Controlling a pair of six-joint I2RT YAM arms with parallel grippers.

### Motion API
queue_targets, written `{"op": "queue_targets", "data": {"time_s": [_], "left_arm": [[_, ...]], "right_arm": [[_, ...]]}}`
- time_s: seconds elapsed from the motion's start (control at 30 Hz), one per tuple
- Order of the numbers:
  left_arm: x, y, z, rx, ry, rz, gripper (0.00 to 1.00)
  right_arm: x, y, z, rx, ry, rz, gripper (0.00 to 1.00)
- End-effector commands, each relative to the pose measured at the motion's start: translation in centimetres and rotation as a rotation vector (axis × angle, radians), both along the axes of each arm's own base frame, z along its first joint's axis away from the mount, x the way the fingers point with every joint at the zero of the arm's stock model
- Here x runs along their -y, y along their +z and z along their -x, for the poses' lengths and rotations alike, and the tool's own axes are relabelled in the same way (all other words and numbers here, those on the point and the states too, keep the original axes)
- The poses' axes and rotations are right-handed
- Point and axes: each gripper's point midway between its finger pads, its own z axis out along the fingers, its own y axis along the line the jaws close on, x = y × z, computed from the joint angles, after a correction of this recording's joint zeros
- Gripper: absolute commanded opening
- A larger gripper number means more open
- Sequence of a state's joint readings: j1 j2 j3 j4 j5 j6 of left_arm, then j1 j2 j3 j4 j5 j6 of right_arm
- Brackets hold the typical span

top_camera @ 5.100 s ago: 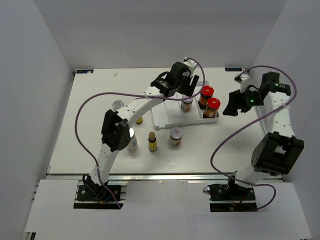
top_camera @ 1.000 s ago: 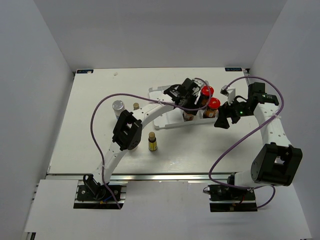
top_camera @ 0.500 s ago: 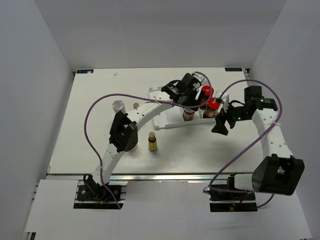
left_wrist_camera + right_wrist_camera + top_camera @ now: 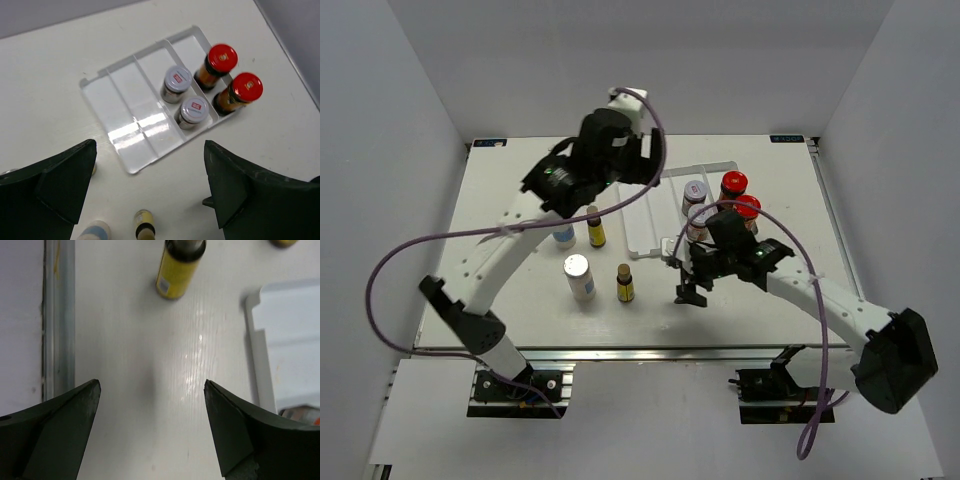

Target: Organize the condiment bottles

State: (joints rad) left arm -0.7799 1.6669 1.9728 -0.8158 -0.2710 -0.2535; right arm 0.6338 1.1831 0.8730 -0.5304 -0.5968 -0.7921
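- Half done: red-capped bottles [image 4: 223,57] and silver-lidded jars [image 4: 177,80] stand in the tray [image 4: 131,102].
- Both amber bottles [image 4: 624,283] and white bottles [image 4: 579,277] wait left of the tray.
- Spread and empty: left fingers [image 4: 65,180], right fingers [image 4: 235,425].

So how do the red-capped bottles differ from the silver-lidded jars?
The red-capped bottles have red caps with a small pale-gold emblem; the silver-lidded jars have silver lids with small labels. The bottles sit in the end compartment of the tray, the jars in the next one. Both pairs stand upright.

White arms [image 4: 510,245] — black joints [image 4: 612,140], purple cables [image 4: 430,239]
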Motion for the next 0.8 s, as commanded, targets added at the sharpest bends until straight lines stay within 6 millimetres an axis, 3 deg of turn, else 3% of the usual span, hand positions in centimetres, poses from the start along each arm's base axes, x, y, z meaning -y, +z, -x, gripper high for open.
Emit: {"op": "queue_targets", "data": {"time_s": [0.0, 0.13, 0.2, 0.23, 0.27, 0.5, 0.77], "left_arm": [[-4.8, 2.5, 2.5, 0.034, 0.116, 0.016, 0.97], [-8.0, 3.0, 4.7, 0.039, 0.181, 0.042, 0.98], [-9.3, 3.1, 5.3, 0.045, 0.216, 0.052, 0.98], [-9.7, 2.4, 5.7, 0.032, 0.225, 0.041, 0.98], [-10.4, 2.8, 6.3, 0.037, 0.237, 0.063, 0.98], [-12.4, 2.4, 7.6, 0.034, 0.287, 0.081, 0.98], [-13.4, 2.6, 7.8, 0.049, 0.315, 0.073, 0.98]], "right_arm": [[-5.2, 2.3, -3.7, 0.036, -0.160, -0.128, 0.89], [-8.5, 2.1, -4.1, 0.011, -0.185, -0.161, 0.89], [-10.0, 3.0, -4.5, 0.025, -0.180, -0.198, 0.89], [-10.6, 2.5, -4.5, 0.005, -0.171, -0.191, 0.89], [-11.6, 3.5, -4.6, 0.013, -0.154, -0.208, 0.89], [-14.2, 4.4, -5.0, -0.030, -0.115, -0.229, 0.87], [-15.1, 3.3, -4.4, -0.065, -0.089, -0.194, 0.85]]}}
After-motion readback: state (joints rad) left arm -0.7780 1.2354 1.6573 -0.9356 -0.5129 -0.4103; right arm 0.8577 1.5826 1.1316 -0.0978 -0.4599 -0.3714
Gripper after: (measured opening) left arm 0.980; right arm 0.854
